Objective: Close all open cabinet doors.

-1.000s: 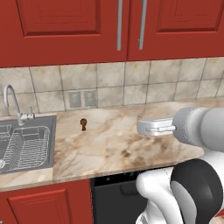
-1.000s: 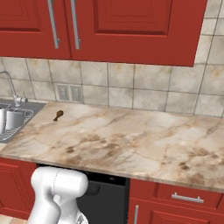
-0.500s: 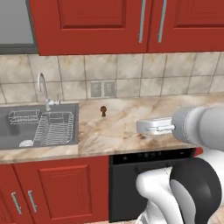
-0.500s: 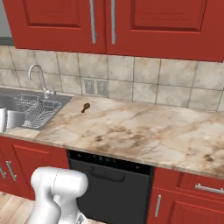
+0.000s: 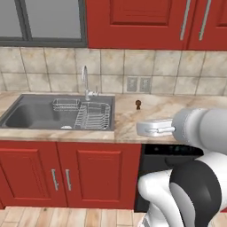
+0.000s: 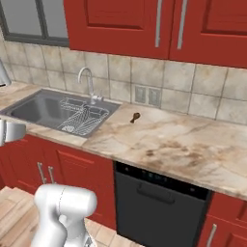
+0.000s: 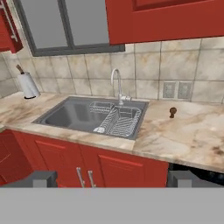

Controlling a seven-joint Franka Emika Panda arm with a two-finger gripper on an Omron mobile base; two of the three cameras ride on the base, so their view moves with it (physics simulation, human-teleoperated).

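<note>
We see the red cabinet doors [image 5: 133, 22] high on the wall, above the tiled wall and the counter [image 6: 183, 144]. In the left base view 2 long grey bar handles [image 5: 185, 20] hang side by side near the top right, and the doors there look flat and shut. In the hand view another red door [image 7: 8, 26] sits at the far left, past the window [image 7: 65, 24], and it looks turned at an angle, but we cannot tell how far it is open. Our gripper [image 7: 111, 179] has its 2 dark fingertips [image 7: 41, 179] far apart, and nothing is between them. It points at the sink [image 7: 74, 114] from well back. In the sink lies a wire dish rack [image 7: 118, 119], and a bent tap [image 7: 117, 83] stands behind it. A small brown thing [image 7: 173, 112] stands on the counter to the right of the sink, below 2 wall plugs [image 7: 176, 89]. A roll of paper towel [image 7: 28, 84] stands on the counter to the left of the sink. Under the counter we see short red doors [image 5: 66, 177] and a black dishwasher [image 6: 159, 202].
</note>
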